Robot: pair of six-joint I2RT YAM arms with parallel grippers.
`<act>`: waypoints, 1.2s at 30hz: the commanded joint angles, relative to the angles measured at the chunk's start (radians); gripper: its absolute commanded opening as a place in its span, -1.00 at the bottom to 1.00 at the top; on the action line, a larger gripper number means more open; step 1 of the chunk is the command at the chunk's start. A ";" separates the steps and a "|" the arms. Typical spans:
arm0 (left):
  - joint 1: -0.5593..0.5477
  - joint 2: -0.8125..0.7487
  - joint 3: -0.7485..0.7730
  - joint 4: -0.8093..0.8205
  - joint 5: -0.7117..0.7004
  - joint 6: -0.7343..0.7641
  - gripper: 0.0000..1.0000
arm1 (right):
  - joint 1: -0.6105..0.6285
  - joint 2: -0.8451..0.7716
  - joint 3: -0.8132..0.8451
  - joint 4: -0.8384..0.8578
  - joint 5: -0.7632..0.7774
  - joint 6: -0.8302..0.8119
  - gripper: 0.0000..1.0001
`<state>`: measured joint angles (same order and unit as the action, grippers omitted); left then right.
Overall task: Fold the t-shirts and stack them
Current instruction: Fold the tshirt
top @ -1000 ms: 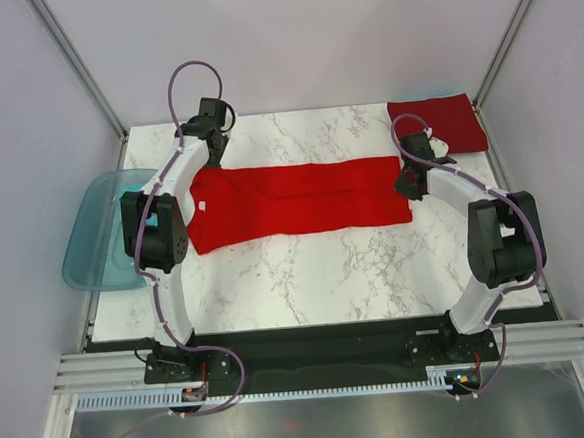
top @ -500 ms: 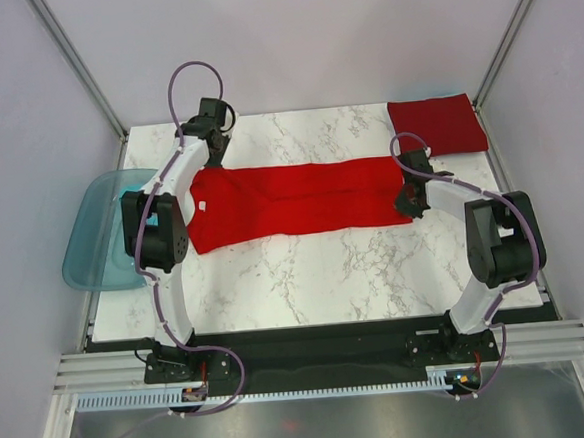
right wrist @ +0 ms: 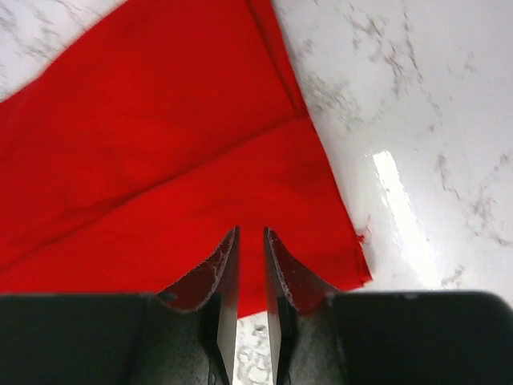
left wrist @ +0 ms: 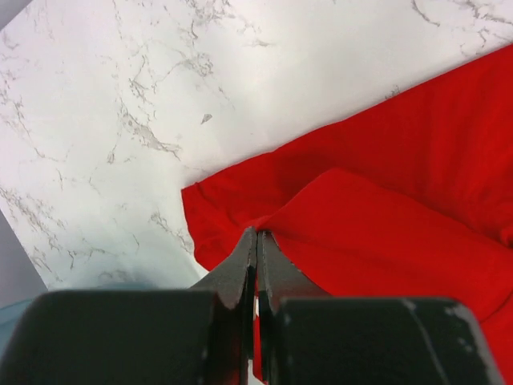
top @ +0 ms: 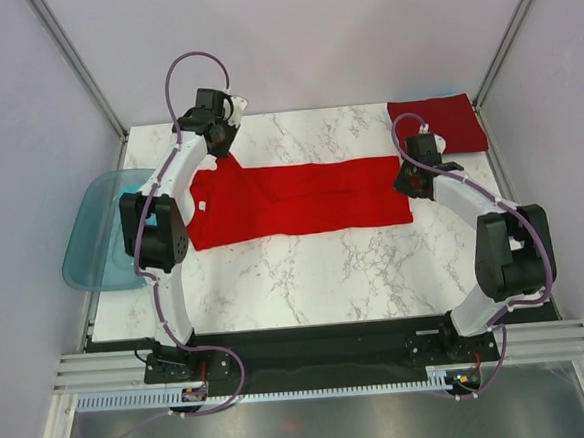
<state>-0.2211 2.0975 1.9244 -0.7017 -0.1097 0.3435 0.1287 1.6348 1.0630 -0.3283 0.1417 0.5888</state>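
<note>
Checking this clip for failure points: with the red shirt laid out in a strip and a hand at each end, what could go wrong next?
1. The left hand is shut on only a thin pinch of the red t-shirt at its far-left corner; the cloth could slip out when lifted.
2. The right hand hovers over the other end with jaws slightly apart, gripping nothing; if the left pulls alone, the strip may drag askew and unfold.
</note>
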 commanded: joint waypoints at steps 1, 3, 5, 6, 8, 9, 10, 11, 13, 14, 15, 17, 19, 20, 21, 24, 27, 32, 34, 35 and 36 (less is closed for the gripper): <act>-0.001 0.002 0.048 0.054 0.086 0.061 -0.95 | 0.008 -0.026 0.051 0.046 -0.047 -0.021 -0.49; -0.004 0.010 0.054 0.060 0.093 0.069 -0.95 | 0.008 -0.024 0.054 0.048 -0.054 -0.018 -0.49; -0.009 0.027 0.064 0.062 0.093 0.084 -0.95 | 0.008 -0.023 0.057 0.046 -0.057 -0.020 -0.49; -0.012 0.029 0.064 0.065 0.097 0.089 -0.95 | 0.008 -0.024 0.055 0.046 -0.059 -0.020 -0.49; -0.014 0.036 0.067 0.074 0.105 0.106 -0.95 | 0.008 -0.030 0.051 0.046 -0.059 -0.021 -0.49; -0.015 0.039 0.071 0.076 0.105 0.110 -0.95 | 0.006 -0.032 0.052 0.044 -0.059 -0.021 -0.49; -0.018 0.042 0.079 0.079 0.105 0.118 -0.95 | 0.008 -0.032 0.052 0.046 -0.059 -0.021 -0.49; -0.020 0.047 0.094 0.085 0.104 0.120 -0.95 | 0.008 -0.033 0.051 0.046 -0.059 -0.023 -0.48; -0.023 0.059 0.107 0.087 0.105 0.124 -0.96 | 0.006 -0.036 0.051 0.046 -0.060 -0.023 -0.48; -0.026 0.061 0.111 0.088 0.105 0.126 -0.95 | 0.006 -0.035 0.052 0.046 -0.062 -0.023 -0.48; -0.029 0.065 0.113 0.090 0.105 0.129 -0.96 | 0.008 -0.036 0.052 0.046 -0.062 -0.021 -0.48; -0.032 0.075 0.113 0.097 0.105 0.138 -0.95 | 0.006 -0.033 0.058 0.046 -0.067 -0.020 -0.48; -0.037 0.094 0.126 0.100 0.099 0.152 -0.95 | 0.008 -0.030 0.063 0.046 -0.070 -0.021 -0.48; -0.038 0.104 0.134 0.102 0.094 0.155 -0.95 | 0.009 -0.030 0.066 0.046 -0.073 -0.021 -0.48; -0.040 0.116 0.140 0.102 0.091 0.160 -0.95 | 0.008 -0.029 0.069 0.046 -0.073 -0.021 -0.48; -0.041 0.130 0.162 0.107 0.096 0.163 -0.95 | 0.008 -0.030 0.072 0.044 -0.076 -0.015 -0.48; -0.047 0.159 0.188 0.108 0.093 0.173 -0.95 | 0.011 -0.032 0.075 0.046 -0.080 -0.014 -0.47; -0.055 0.180 0.191 0.110 0.059 0.161 -0.85 | 0.014 -0.020 0.075 0.046 -0.085 -0.014 -0.47; -0.055 0.176 0.191 0.110 0.035 0.144 -0.54 | 0.018 -0.012 0.075 0.046 -0.108 -0.021 -0.46; -0.057 0.170 0.189 0.108 0.021 0.134 -0.47 | 0.022 -0.007 0.080 0.043 -0.122 -0.027 -0.44; -0.058 0.144 0.186 0.108 0.007 0.121 -0.42 | 0.025 0.000 0.084 0.040 -0.140 -0.038 -0.43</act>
<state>-0.2722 2.2772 2.0693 -0.6254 -0.0525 0.4694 0.1421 1.6318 1.1023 -0.3000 0.0486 0.5755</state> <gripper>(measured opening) 0.272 0.279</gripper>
